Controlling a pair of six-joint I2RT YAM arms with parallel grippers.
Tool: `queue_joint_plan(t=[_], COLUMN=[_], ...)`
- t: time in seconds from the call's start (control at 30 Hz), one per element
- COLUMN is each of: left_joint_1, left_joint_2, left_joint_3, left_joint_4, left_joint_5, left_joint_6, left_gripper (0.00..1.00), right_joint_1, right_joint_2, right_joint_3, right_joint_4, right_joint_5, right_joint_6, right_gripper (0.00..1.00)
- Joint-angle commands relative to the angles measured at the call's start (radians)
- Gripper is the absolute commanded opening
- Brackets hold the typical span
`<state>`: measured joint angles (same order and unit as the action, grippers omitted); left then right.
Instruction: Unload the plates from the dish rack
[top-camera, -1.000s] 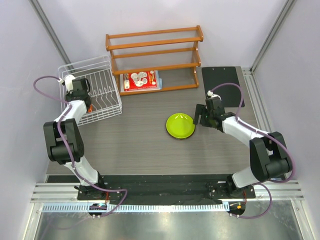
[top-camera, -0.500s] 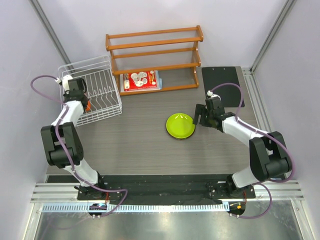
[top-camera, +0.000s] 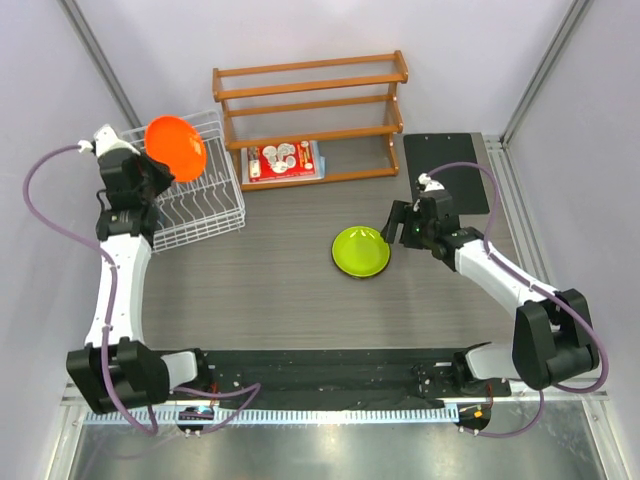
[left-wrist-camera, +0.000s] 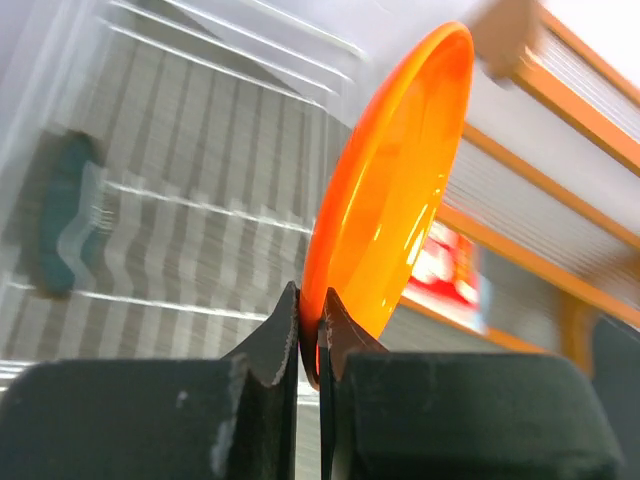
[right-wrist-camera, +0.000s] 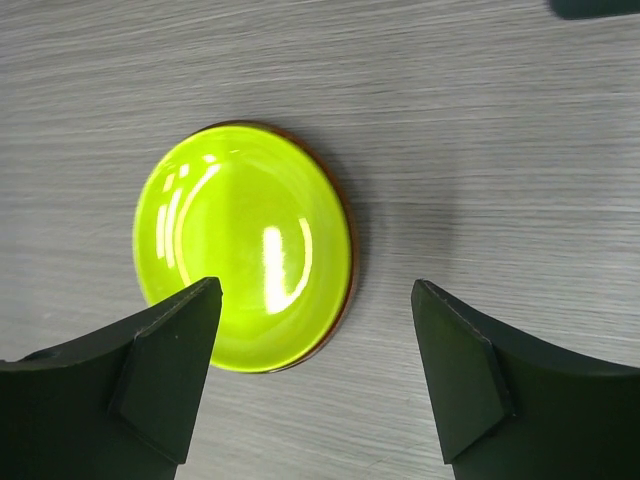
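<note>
**Orange plate out of rack, held by a thin bite**

Top view: up and outward since a second ago, the left gripper (top-camera: 150, 170), from low among the wires of the rack (top-camera: 205, 215) to above its far-left corner, with the orange plate (top-camera: 176, 147) aloft on edge. Barely shifted, the right gripper (top-camera: 400, 226), hovering just right of the green plate (top-camera: 361, 251), flat on the table (top-camera: 270, 290).

Left wrist: clamped tight on the orange plate's lower rim, with only a sliver of edge between the fingers. Plate upright; background smeared.

Right wrist: spread wide, holding nothing, above the green plate. Reddish edge under that plate, perhaps another one below; hard to tell.

Likely trouble: a pivot or slip from so shallow a pinch on a glossy rim during a fast swing. Also a knock against the rack or shelf (top-camera: 310, 100) on the way across.
</note>
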<state>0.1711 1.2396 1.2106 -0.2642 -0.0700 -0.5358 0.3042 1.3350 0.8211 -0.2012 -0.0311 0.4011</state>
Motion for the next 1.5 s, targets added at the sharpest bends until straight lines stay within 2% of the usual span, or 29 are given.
queue_joint_plan(t=[0.0, 0.1, 0.23, 0.4, 0.67, 0.97, 1.13, 1.17, 1.23, 1.27, 1.33, 1.37, 1.4, 1.47], left_joint_1=[-0.03, -0.091, -0.223, -0.359, -0.49, -0.57, -0.613, -0.619, -0.631, -0.633, -0.636, -0.636, -0.636, -0.636], left_joint_2=[-0.046, -0.051, -0.037, -0.005, 0.026, 0.046, 0.058, 0.06, 0.067, 0.075, 0.081, 0.081, 0.081, 0.078], left_joint_3=[-0.163, -0.243, -0.289, -0.332, -0.388, -0.417, -0.428, -0.431, -0.433, -0.434, -0.441, -0.442, -0.445, -0.441], left_joint_4=[0.141, 0.236, 0.286, 0.338, 0.399, 0.414, 0.425, 0.427, 0.434, 0.436, 0.444, 0.447, 0.445, 0.433], left_joint_5=[0.346, 0.461, 0.484, 0.478, 0.447, 0.411, 0.403, 0.404, 0.407, 0.407, 0.404, 0.403, 0.398, 0.385], left_joint_6=[-0.167, -0.243, -0.27, -0.286, -0.319, -0.32, -0.32, -0.32, -0.32, -0.32, -0.323, -0.323, -0.322, -0.308], left_gripper=[0.0, 0.0, 0.0, 0.0, 0.0, 0.0, 0.0, 0.0, 0.0, 0.0, 0.0, 0.0, 0.0, 0.02], right_joint_1=[0.012, 0.015, 0.042, 0.072, 0.098, 0.113, 0.119, 0.119, 0.118, 0.119, 0.119, 0.119, 0.121, 0.119], right_joint_2=[-0.033, -0.031, -0.005, 0.035, 0.081, 0.142, 0.199, 0.207, 0.223, 0.228, 0.233, 0.227, 0.221, 0.193], right_joint_3=[0.049, 0.047, 0.047, 0.056, 0.062, 0.07, 0.075, 0.075, 0.076, 0.076, 0.073, 0.067, 0.059, 0.046], right_joint_4=[0.071, 0.163, 0.31, 0.385, 0.436, 0.451, 0.485, 0.488, 0.499, 0.503, 0.511, 0.511, 0.508, 0.487], right_joint_5=[-0.16, -0.276, -0.368, -0.412, -0.421, -0.418, -0.435, -0.44, -0.441, -0.444, -0.446, -0.443, -0.426, -0.393], right_joint_6=[0.038, 0.094, 0.165, 0.219, 0.226, 0.225, 0.228, 0.228, 0.229, 0.229, 0.228, 0.228, 0.223, 0.213], right_gripper=[0.83, 0.83, 0.84, 0.84, 0.84, 0.84, 0.79, 0.71, 0.66, 0.52, 0.31, 0.14, 0.04, 0.01])
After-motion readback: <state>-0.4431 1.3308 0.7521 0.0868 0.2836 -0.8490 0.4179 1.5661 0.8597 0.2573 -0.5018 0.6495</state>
